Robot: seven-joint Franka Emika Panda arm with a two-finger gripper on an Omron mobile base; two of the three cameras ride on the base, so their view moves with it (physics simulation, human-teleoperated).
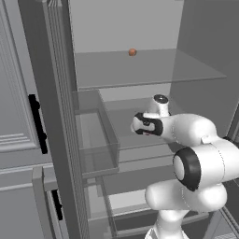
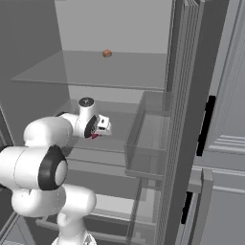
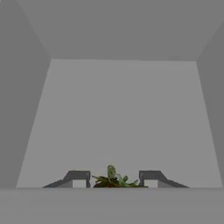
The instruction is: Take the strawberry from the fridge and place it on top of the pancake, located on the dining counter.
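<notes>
Tool [image 3: 114, 179] clenched on strawberry [image 3: 112, 180] w/ green top, inside pale fridge [image 3: 122, 109] interior.

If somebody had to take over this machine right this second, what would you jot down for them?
Gripper: inside the open fridge, fingers either side of the strawberry, apparently shut on it; its green leaves show between the tips.
An orange round fruit sits on the glass shelf above; leave it.
Done: fridge open, berry reached and seemingly gripped.
Left: draw the arm out of the fridge, drive to the dining counter, set the berry on the pancake.
</notes>
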